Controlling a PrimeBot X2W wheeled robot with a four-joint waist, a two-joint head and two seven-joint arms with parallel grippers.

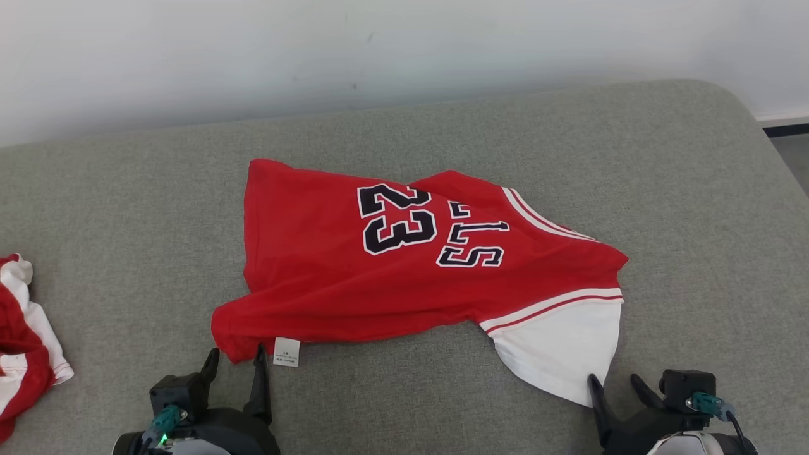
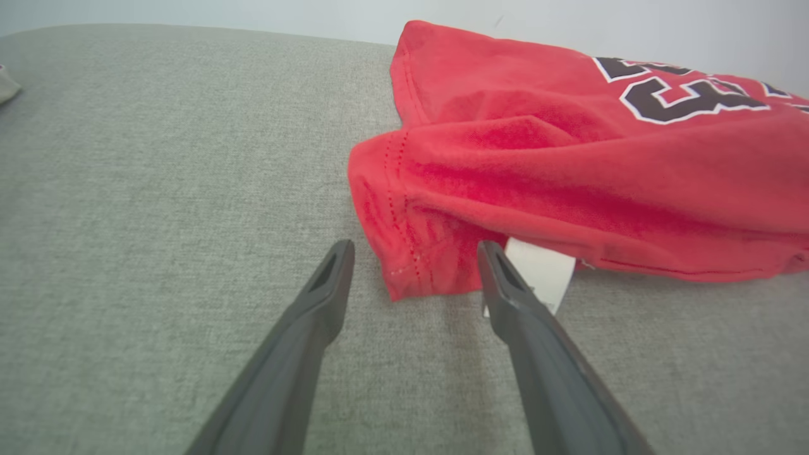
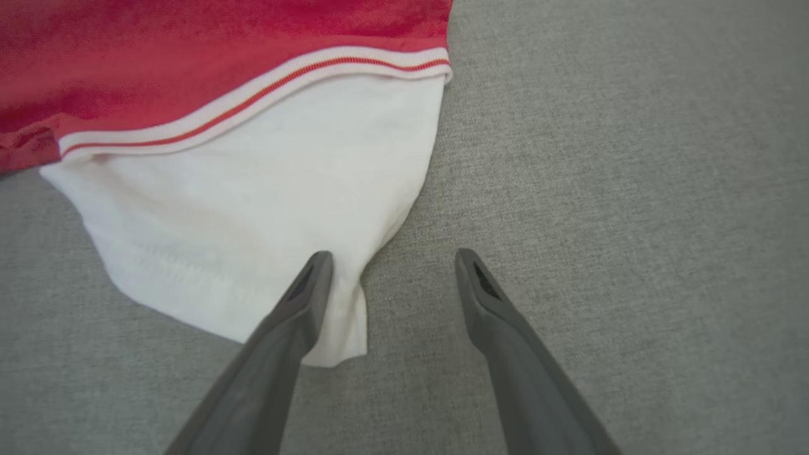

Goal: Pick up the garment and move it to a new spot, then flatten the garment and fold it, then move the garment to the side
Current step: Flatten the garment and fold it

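1. We see the left gripper (image 1: 236, 354) with its two fingers spread apart and nothing clamped. In the left wrist view, the garment's near-left hem corner lies between the fingertips. One finger overlaps the white label (image 1: 286, 352) sewn at that hem.
2. We see the right gripper (image 1: 614, 380) with its fingers likewise spread and holding nothing. In the right wrist view, one finger lies over the tip of the white sleeve (image 1: 556, 354) and the other is over bare upholstery. We cannot tell whether either finger presses the cloth.
3. We locate the garment (image 1: 379, 284), a red jersey, lying loosely rumpled near the middle of the grey cushion (image 1: 126, 221). Its near edge is just ahead of both grippers.
4. We read its long axis as running left to right across the head view. The hem end points to the robot's left and the sleeve end to its right. The number 23 sits near the middle, with lettering on its right side.
5. We note a second red-and-white garment (image 1: 22, 328) at the cushion's left edge, well apart from the jersey.
6. We see a pale wall (image 1: 379, 50) behind the cushion.
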